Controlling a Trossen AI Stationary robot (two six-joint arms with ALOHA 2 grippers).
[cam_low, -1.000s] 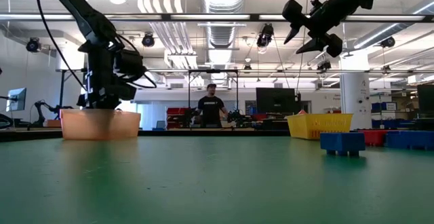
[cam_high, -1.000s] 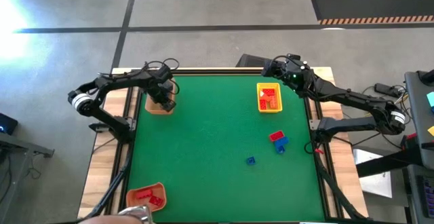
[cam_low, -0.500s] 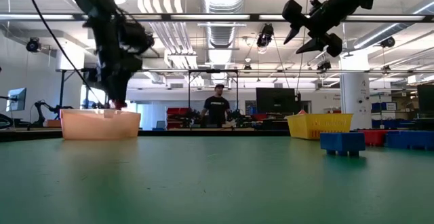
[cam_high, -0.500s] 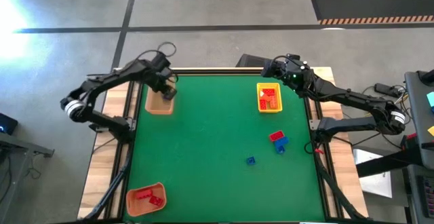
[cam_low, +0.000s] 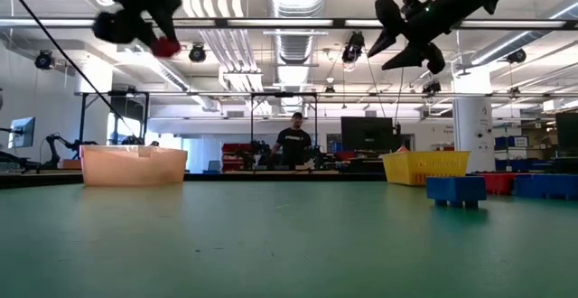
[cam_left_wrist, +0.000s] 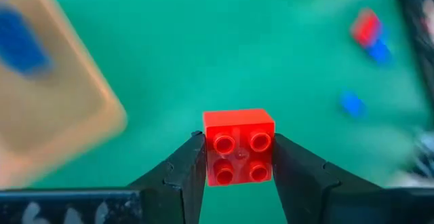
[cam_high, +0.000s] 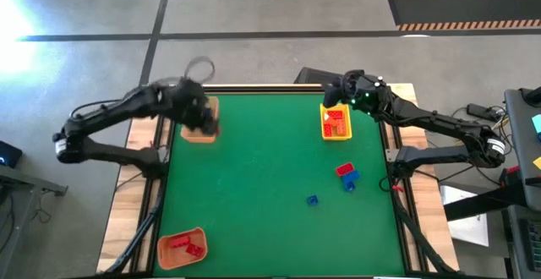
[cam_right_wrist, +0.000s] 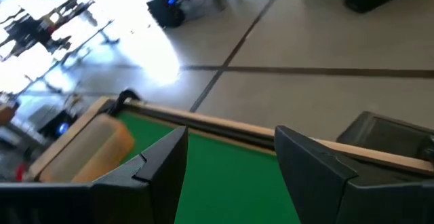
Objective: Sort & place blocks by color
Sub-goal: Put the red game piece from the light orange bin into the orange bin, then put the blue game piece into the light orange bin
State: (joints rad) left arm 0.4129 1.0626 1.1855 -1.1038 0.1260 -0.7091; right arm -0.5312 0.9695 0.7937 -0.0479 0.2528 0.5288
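My left gripper point(cam_left_wrist: 237, 144) is shut on a red four-stud block point(cam_left_wrist: 239, 125). It hangs high over the tan tray point(cam_high: 196, 136) at the table's far left; in the low view the block point(cam_low: 165, 45) shows well above that tray point(cam_low: 134, 165). A blue block point(cam_left_wrist: 20, 44) lies in the tan tray. My right gripper point(cam_right_wrist: 230, 136) hovers open and empty by the yellow tray point(cam_high: 336, 132) at the far right, which holds red and orange blocks. Loose on the mat lie a red block point(cam_high: 343, 169) and two blue blocks point(cam_high: 352, 179) point(cam_high: 312, 200). My left gripper pinches the red block by two opposite side walls point(cam_left_wrist: 209, 157) between its two fingers. The fingers slant down from above. The block's studded top faces back toward the wrist. The block is lifted clear, high above the tray and the table.
An orange tray point(cam_high: 169, 252) with red blocks sits at the near left corner. Wooden rails and dark posts frame the green mat point(cam_high: 254, 186), whose middle is bare. A person point(cam_low: 293, 144) stands in the room far behind the table.
My left gripper has risen from inside the tan tray to high above it, carrying the red block clear of the tray, and its wrist has rolled and tipped. My right gripper has stayed in place but rolled a little.
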